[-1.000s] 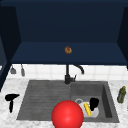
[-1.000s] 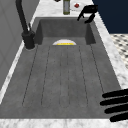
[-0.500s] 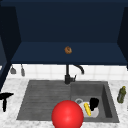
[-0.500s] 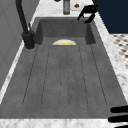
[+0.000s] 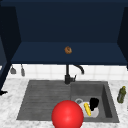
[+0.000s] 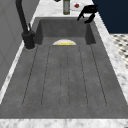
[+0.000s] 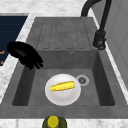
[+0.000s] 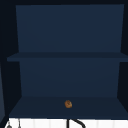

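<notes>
Black against the white marble, the left hand (image 5: 2, 92) shows at the counter's far left edge, its fingers unreadable, while the right hand (image 7: 26, 55), fingers loosely curled and empty, hovers above the basin's (image 7: 100, 82) front wall, nearer the yellow corn cob (image 7: 62, 86) lying lengthwise on the round white plate (image 7: 62, 96).

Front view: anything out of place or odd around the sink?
Yes: a big red ball shows in front of the sink, and a small brown item lies alone on the cabinet shelf. The corn rests neatly on its plate.
</notes>
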Robot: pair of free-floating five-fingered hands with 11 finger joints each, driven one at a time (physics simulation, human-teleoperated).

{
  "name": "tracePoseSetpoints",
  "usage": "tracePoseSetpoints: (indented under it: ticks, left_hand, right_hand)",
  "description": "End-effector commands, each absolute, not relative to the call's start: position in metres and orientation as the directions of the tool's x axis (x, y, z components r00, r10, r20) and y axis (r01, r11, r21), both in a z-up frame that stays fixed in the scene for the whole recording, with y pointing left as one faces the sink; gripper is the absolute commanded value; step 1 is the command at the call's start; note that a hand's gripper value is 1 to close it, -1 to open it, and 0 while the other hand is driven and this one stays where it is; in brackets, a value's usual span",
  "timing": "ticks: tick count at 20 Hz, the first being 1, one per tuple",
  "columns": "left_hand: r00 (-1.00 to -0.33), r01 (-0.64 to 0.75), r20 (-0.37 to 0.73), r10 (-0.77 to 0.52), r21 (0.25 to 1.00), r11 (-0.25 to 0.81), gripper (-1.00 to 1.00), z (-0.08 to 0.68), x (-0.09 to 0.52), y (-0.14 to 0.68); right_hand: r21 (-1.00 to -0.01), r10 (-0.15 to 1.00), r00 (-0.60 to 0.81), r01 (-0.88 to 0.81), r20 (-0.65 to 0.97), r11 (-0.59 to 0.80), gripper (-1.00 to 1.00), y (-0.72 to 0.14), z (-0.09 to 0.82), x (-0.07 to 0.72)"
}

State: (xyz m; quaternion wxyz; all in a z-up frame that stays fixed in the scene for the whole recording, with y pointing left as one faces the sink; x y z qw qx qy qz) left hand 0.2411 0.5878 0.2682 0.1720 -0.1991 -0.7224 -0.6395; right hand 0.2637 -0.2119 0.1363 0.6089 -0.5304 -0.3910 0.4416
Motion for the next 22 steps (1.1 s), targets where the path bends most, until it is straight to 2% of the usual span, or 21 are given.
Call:
tracePoseSetpoints:
  ticks: [1, 16, 22]
  left_hand:
    - [-0.861, 0.508, 0.508, 0.028, 0.857, 0.086, -1.0, 0.276, 0.24, 0.606]
    - [-0.862, 0.507, 0.507, 0.002, 0.862, 0.025, -1.0, 0.341, 0.218, 0.64]
    - [-0.87, 0.492, 0.492, -0.016, 0.87, 0.036, -1.0, 0.374, 0.207, 0.642]
  right_hand:
    - [-0.991, 0.953, 0.304, -0.123, 0.008, 0.047, 0.0, -0.212, 0.136, 0.264]
    - [-0.991, 0.953, 0.304, -0.123, 0.008, 0.047, 0.0, -0.212, 0.136, 0.264]
    - [-0.991, 0.953, 0.304, -0.123, 0.008, 0.047, 0.0, -0.212, 0.136, 0.264]
